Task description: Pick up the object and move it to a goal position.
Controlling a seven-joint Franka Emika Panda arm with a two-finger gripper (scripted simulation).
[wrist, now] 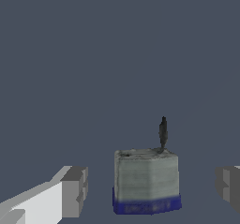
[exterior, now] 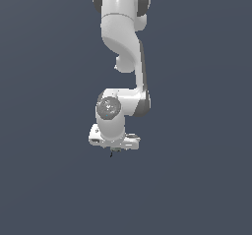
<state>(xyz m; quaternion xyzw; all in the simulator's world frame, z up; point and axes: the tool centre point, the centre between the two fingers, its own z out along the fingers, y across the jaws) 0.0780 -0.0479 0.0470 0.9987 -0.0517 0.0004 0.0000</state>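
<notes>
In the wrist view the object (wrist: 146, 181) is a small grey-white block with a dark blue band at one end and a thin dark stem (wrist: 163, 131) at the other. It sits between my gripper's (wrist: 152, 188) two fingertips (wrist: 75, 190), with a gap on each side. The gripper is open and touches nothing. In the exterior view the white arm reaches down from above. The gripper (exterior: 114, 149) is low over the surface, and only a tiny dark speck of the object (exterior: 112, 153) shows under it.
A plain dark grey-blue surface (exterior: 197, 180) fills both views. No other objects, containers or edges show. No goal marker shows.
</notes>
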